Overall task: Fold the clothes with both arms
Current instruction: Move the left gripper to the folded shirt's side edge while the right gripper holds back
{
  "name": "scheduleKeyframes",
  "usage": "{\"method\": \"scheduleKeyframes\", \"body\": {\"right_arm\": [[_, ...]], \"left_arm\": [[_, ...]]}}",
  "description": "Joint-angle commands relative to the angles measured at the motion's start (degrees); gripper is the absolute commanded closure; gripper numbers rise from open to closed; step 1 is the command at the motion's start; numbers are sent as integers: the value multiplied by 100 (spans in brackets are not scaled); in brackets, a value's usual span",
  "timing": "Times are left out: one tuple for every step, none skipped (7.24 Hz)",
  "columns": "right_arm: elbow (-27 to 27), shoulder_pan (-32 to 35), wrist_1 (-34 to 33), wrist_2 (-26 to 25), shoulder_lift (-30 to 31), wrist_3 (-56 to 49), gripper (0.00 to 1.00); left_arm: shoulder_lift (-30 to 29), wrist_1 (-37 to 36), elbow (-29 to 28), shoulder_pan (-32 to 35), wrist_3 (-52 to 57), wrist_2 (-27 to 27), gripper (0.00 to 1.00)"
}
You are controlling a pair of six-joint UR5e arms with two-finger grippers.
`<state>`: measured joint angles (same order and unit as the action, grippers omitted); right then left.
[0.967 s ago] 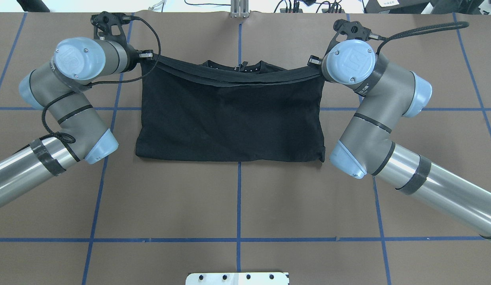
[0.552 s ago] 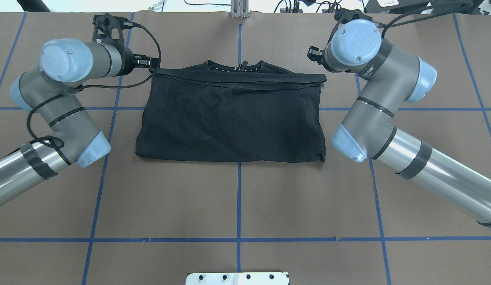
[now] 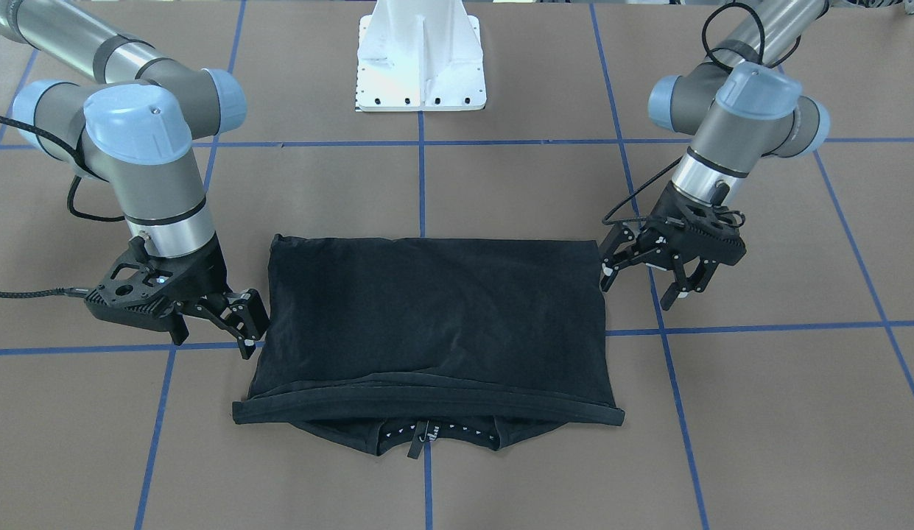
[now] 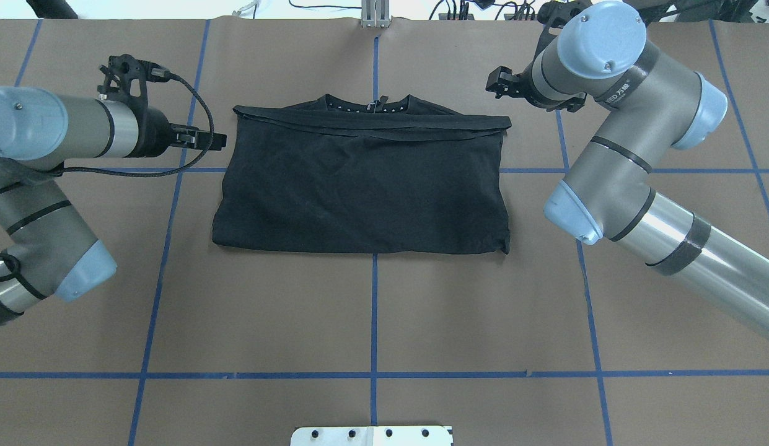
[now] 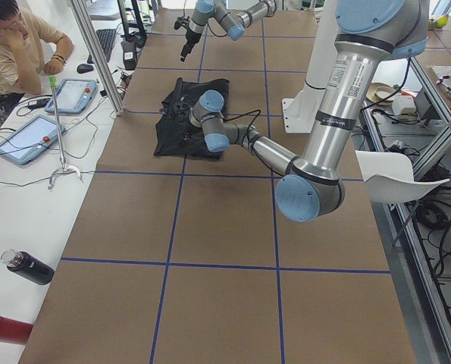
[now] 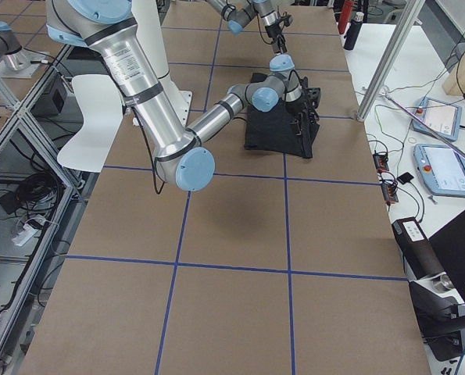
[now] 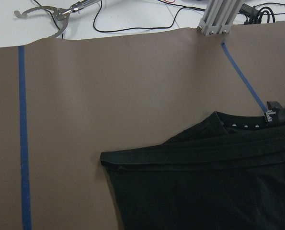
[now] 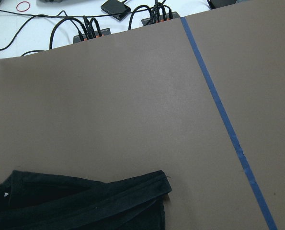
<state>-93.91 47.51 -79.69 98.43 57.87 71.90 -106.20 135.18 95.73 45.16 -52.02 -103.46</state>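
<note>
The left arm [image 4: 56, 133] comes in from 9 o'clock in the overhead view, and its upper part is cut off by the frame edge. The left fingers [image 3: 678, 282] are spread apart, grasping nothing, just beside the T-shirt's 9 o'clock edge. I cannot tell whether a tip touches the cloth.

The T-shirt [image 4: 359, 192] lies flat in the far middle of the surface [image 4: 372, 322], folded to a rectangle. Only plain black fabric faces up, and the sleeves are tucked out of sight. At 12 o'clock the collar [image 4: 369, 102] peeks from under a folded band that covers most of it.

The right arm [image 4: 613, 124] enters from 4 o'clock, also cut off. The right fingers [image 3: 254, 308] are parted and grasp nothing, near the shirt's 2 o'clock corner. Their height is hard to judge.

Neither wrist view shows its own fingers. Blue tape lines [image 4: 375, 310] grid the surface, and the white pedestal [image 3: 421, 59] sits at 6 o'clock. In the left side view the near arm hides part of the shirt, and a seated person [image 5: 17, 45] is by two tablets [image 5: 28, 140].
</note>
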Motion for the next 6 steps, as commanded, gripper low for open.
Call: {"method": "scheduleKeyframes", "body": {"right_arm": [[-48, -57, 6, -34, 14, -9, 0], [-48, -57, 6, -34, 14, -9, 0], [-48, -57, 6, -34, 14, -9, 0], [-48, -66, 6, -34, 14, -9, 0], [-65, -84, 6, -43, 14, 0, 0], [-74, -101, 6, -69, 14, 9, 0]], "left_arm": [[512, 788, -10, -567, -586, 44, 0], [521, 790, -54, -848, -868, 227, 0], [522, 834, -202, -1016, -958, 516, 1], [504, 834, -247, -1079, -1159, 528, 8], [504, 834, -248, -1158, -1239, 528, 15], [504, 834, -248, -1228, -1240, 528, 24]]}}
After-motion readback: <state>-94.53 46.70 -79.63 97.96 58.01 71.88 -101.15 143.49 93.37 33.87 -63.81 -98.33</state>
